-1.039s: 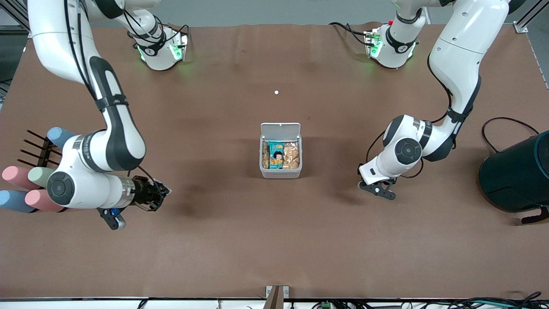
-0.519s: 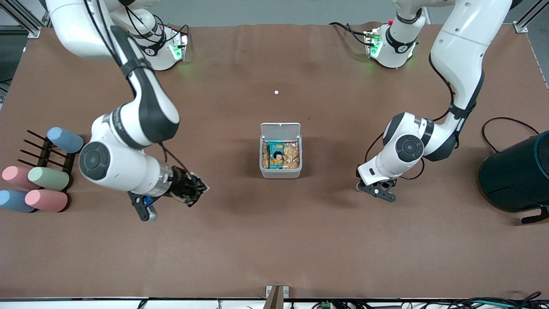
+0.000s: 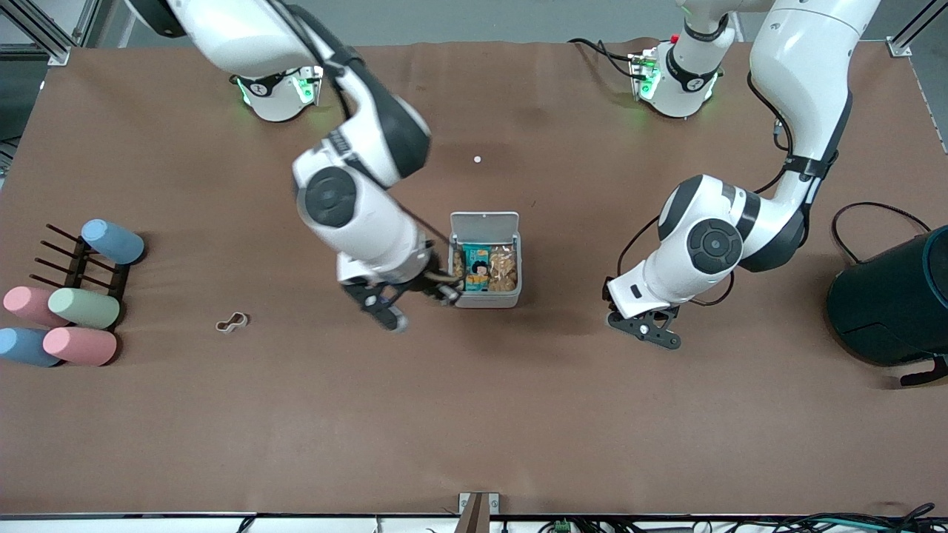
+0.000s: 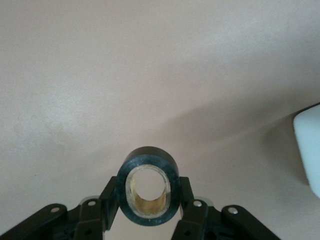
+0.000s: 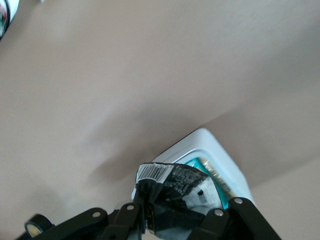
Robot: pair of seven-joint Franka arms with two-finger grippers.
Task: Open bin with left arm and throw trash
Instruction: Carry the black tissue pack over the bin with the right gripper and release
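Note:
The white bin (image 3: 485,300) stands mid-table with its lid (image 3: 483,222) raised; snack packets lie inside. It also shows in the right wrist view (image 5: 200,145) and at the edge of the left wrist view (image 4: 310,145). My right gripper (image 3: 444,290) is at the bin's wall on the right arm's side, shut on the black packet (image 5: 175,195). My left gripper (image 3: 643,327) hangs low over the table beside the bin, toward the left arm's end, shut on the dark tape roll (image 4: 148,159). The white figure-eight loop (image 3: 232,322) lies on the table toward the right arm's end.
A black rack (image 3: 74,263) with several pastel cups (image 3: 81,307) stands at the right arm's end. A big dark teal container (image 3: 889,303) and a black cable (image 3: 874,215) are at the left arm's end. A small white dot (image 3: 477,159) lies between the bin and the bases.
My right arm has swung from beside the cup rack to the bin, carrying the black packet. The white loop now shows where the arm was. My left arm has barely shifted.

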